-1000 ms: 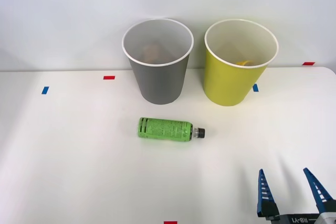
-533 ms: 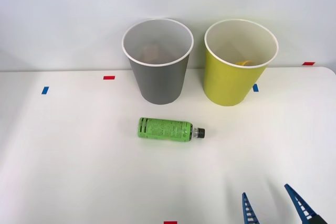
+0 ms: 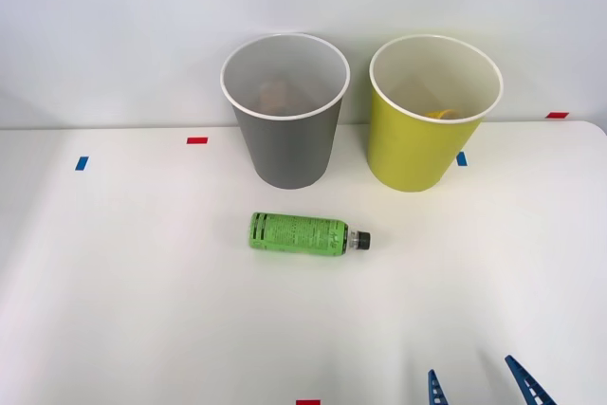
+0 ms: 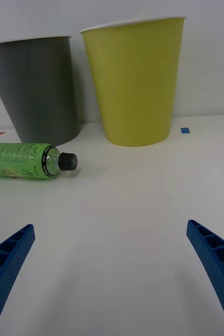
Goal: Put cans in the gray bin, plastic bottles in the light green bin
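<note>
Bins stand upright side by side at the table's [image 3: 114, 310] far edge: the gray bin [image 3: 287, 125] on the left, the light green bin [image 3: 427, 130] on the right. Nearer, the green plastic bottle [image 3: 299, 233] lies on its side before the gray bin, black cap toward the right. Near the front edge, the right gripper [image 3: 479, 388] hovers, fingers spread apart and empty.

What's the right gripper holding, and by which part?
Nothing. The right gripper is open and empty; the bottle lies on the table, untouched.
</note>
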Robot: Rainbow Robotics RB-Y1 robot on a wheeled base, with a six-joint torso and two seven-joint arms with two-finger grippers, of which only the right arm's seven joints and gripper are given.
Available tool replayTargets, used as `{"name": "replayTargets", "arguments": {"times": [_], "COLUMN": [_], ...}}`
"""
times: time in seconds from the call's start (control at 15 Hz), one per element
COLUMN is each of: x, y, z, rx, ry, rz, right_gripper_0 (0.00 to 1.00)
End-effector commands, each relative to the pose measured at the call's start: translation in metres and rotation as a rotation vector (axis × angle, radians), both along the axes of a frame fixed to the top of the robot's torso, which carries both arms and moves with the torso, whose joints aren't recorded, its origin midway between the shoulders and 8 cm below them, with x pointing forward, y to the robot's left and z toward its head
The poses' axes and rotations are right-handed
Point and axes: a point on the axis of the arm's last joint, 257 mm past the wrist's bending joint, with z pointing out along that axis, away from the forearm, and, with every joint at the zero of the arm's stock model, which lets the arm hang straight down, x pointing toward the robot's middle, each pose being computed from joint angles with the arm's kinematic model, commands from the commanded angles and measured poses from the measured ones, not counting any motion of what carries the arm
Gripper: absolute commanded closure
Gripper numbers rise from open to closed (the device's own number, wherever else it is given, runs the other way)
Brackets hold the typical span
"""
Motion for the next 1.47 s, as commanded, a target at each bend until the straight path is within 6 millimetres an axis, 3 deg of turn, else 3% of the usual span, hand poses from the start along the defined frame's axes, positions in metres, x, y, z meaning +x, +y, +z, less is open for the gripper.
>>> {"name": "replayTargets", "arguments": {"times": [0.07,1.47], "x": [0.0000,0.0000], "y": [0.0000,0.0000], "z": [-0.0002,-0.0002], "rx": [0.000,0.000], "ry": [0.001,0.001], "rz": [0.000,0.000], "right_gripper_0": [0.00,0.00]}}
